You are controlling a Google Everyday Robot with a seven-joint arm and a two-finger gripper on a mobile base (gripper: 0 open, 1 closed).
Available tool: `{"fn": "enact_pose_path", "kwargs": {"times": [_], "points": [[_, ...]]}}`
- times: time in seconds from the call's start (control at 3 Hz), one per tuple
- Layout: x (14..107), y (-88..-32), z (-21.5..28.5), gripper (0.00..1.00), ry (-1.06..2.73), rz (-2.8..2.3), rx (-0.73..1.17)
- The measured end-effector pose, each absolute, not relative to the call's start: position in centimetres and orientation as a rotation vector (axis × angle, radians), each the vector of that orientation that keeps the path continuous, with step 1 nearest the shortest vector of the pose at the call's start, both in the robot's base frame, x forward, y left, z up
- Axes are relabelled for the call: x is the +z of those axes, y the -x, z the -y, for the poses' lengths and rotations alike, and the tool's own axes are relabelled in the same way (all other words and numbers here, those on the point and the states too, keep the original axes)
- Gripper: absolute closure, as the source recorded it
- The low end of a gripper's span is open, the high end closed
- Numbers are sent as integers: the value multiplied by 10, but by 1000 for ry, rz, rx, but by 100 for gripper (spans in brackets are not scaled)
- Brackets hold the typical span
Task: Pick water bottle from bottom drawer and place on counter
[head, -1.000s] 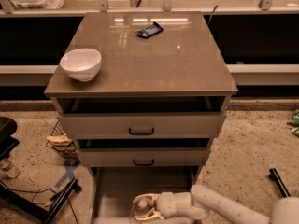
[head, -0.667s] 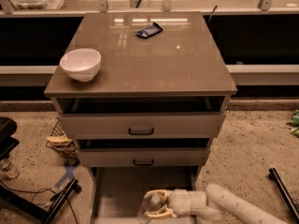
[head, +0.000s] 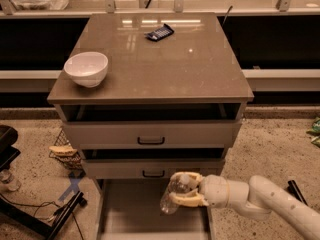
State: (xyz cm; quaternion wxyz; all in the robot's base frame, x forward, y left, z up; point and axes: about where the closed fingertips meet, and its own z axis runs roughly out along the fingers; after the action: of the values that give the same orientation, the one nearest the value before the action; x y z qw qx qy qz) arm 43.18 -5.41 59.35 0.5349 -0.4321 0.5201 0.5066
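The water bottle (head: 175,193) is a small clear bottle with a white cap, tilted, held above the bottom drawer (head: 130,214). My gripper (head: 184,190) comes in from the right on a white arm and is shut on the bottle, just in front of the lower handled drawer front. The bottle is lifted off the drawer's pale floor. The counter (head: 155,59) is the glossy grey-brown top of the cabinet, well above the gripper.
A white bowl (head: 86,68) sits at the counter's left front. A small dark packet (head: 159,32) lies near the counter's back. Two partly open drawers with black handles (head: 151,141) project between bottle and counter. A wire basket (head: 64,151) and cables lie on the floor at left.
My gripper has risen and moved right with the bottle, from low over the drawer floor to just in front of the lower handled drawer.
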Motion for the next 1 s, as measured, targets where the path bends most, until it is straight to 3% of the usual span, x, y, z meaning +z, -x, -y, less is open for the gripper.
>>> {"fn": "enact_pose_path", "kwargs": {"times": [0.33, 1.0], "points": [[660, -445, 69, 100, 1016, -1320, 1136], [678, -444, 77, 100, 1005, -1344, 1121]]}}
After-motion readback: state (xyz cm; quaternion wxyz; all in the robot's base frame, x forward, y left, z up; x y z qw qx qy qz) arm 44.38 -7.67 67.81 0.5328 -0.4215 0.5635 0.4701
